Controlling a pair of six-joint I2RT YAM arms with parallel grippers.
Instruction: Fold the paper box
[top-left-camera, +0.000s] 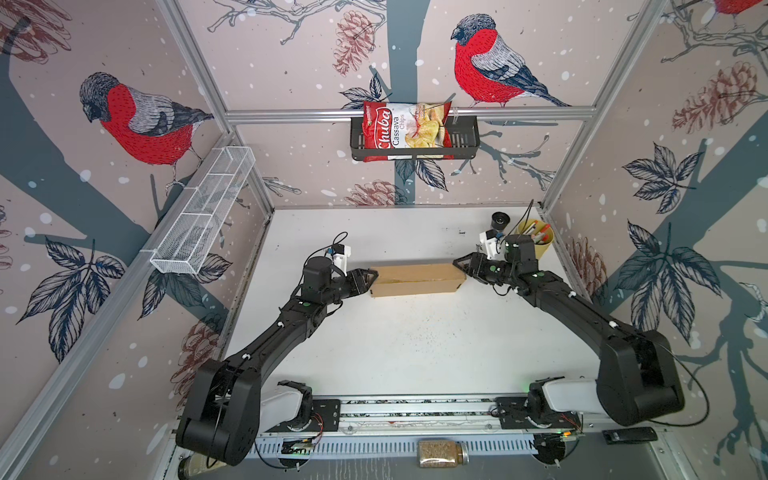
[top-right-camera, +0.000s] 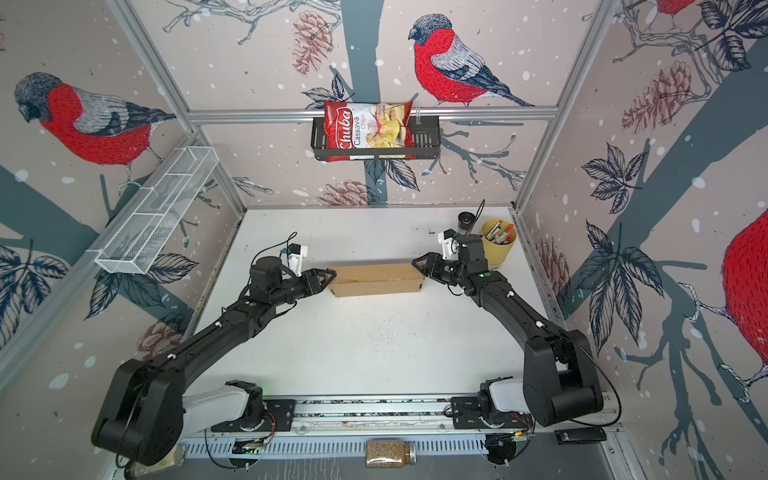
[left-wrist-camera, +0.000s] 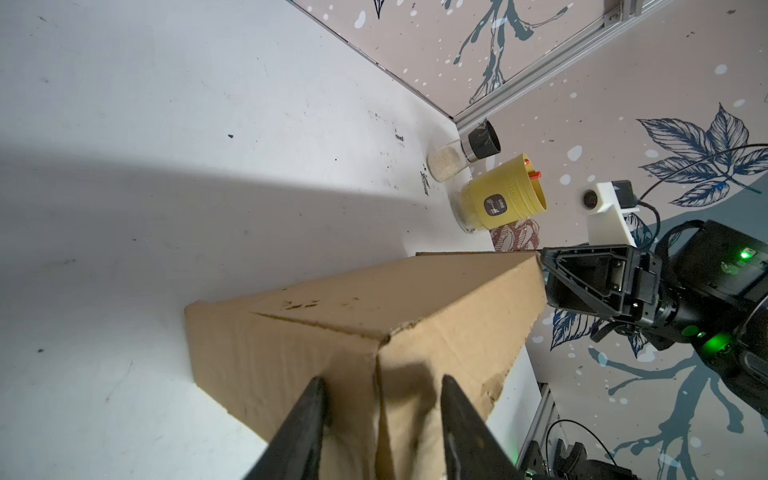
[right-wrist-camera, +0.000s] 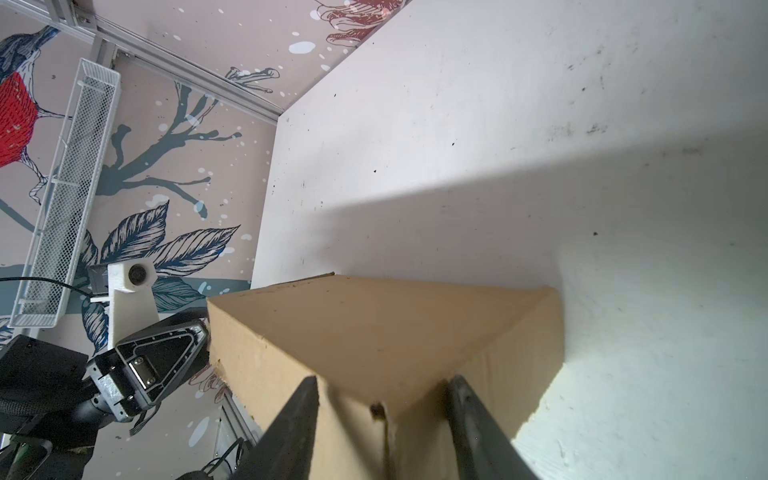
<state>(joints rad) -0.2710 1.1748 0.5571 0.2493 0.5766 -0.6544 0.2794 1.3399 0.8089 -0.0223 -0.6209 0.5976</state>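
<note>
Above the centre of the white tabletop (top-left-camera: 415, 353), beyond its bare 6 o'clock half, the grippers flank the paper box (top-left-camera: 415, 280): a plain brown corrugated cardboard mailer, unprinted, shallow and oblong.

1. Orientation. In both top views the long axis runs from 9 o'clock to 3 o'clock. One long wall faces 6 o'clock. The top panel is down, with a seam along the length.
2. Handling. Judged light and fairly stiff across its panels, yielding only at creases and cut edges. The matt surface should not slip. Excess squeeze is likely to crush the flutes.
3. Hold points. Take the short ends, where folded layers stiffen the wall.
4. Left gripper (left-wrist-camera: 380, 380): at the 9 o'clock end, fingers (left-wrist-camera: 307, 415) spread astride the end corner.
5. Right gripper (right-wrist-camera: 382, 380): at the 3 o'clock end, fingers (right-wrist-camera: 469, 415) likewise apart. Whether either pair presses the cardboard cannot be told.
6. Clearance. A yellow cylindrical plastic cup (top-left-camera: 540, 245) of pens stands at 1 o'clock, behind the right gripper.
</note>
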